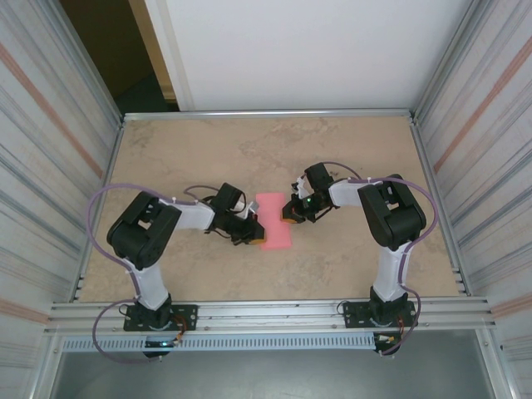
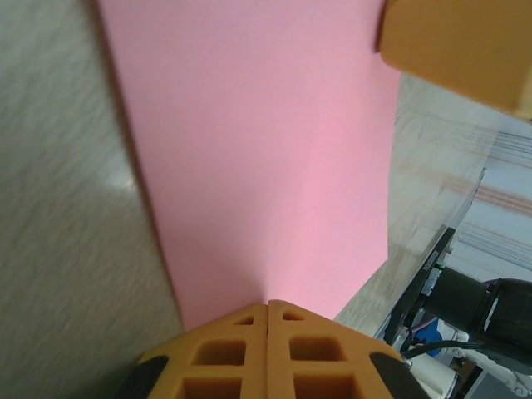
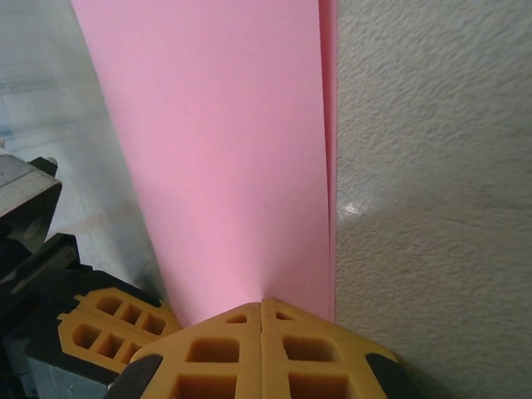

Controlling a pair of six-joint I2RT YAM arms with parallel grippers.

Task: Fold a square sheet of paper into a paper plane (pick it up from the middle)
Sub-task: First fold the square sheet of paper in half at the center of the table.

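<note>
The pink sheet of paper (image 1: 274, 221) lies on the table's middle as a narrow upright rectangle, folded double; two slightly offset layers show along its edge (image 3: 329, 125). My left gripper (image 1: 249, 235) is shut, its orange tips meeting on the paper's lower left part (image 2: 268, 302). My right gripper (image 1: 288, 218) is shut too, its tips set on the paper's upper right part (image 3: 262, 301). The paper seems to be pinched between each pair of jaws; it spreads flat beyond them. The right gripper's orange finger (image 2: 457, 46) shows in the left wrist view, the left gripper's fingers (image 3: 100, 328) in the right wrist view.
The beige stone-patterned table (image 1: 208, 150) is walled by ribbed metal panels (image 1: 50, 166) left and right, with a white panel (image 1: 316, 50) behind. An aluminium rail (image 1: 274, 312) carries both arm bases along the near edge.
</note>
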